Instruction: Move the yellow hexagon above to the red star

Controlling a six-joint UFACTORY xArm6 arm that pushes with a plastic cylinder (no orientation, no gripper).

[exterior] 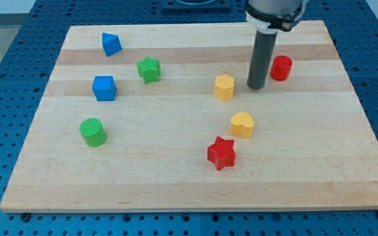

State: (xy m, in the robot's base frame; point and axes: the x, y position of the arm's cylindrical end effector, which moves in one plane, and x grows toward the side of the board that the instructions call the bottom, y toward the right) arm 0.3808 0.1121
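A: Yellow hexagon, centre of the frame, a bit right and above middle. It sits on the bench, upright, touching nothing.

B: Where's my tip?

A: Just beside the hexagon on its right, small gap, not touching as far as I can see. The red cylinder is just beyond the rod, up and right.

B: Fingers?

A: None on this rig, only the rod, so nothing is open, closed or held. Pushing only.

B: How will it handle?

A: My guess: light, rigid small block, flat bottom, slides easily on smooth wood. Not fragile. Facets mean an off-centre shove probably spins it or lets it slip off the rod. No grasp, so contact should go on the middle of a side face, low down.

B: Target?

A: Red star, lower centre, almost straight below the hexagon. The yellow heart lies between them, slightly right. I'd judge the hexagon already above the star but well apart, so it likely needs nudging down the frame, pushed from its upper side, left of the heart.

B: Counts?

A: Eight blocks. Yellow two: hexagon, heart. Red two: star, cylinder. Green two: green star upper left of centre, green cylinder left. Blue two: blue cube left, blue wedge-like block upper left, shape unclear. One rod, one bench.
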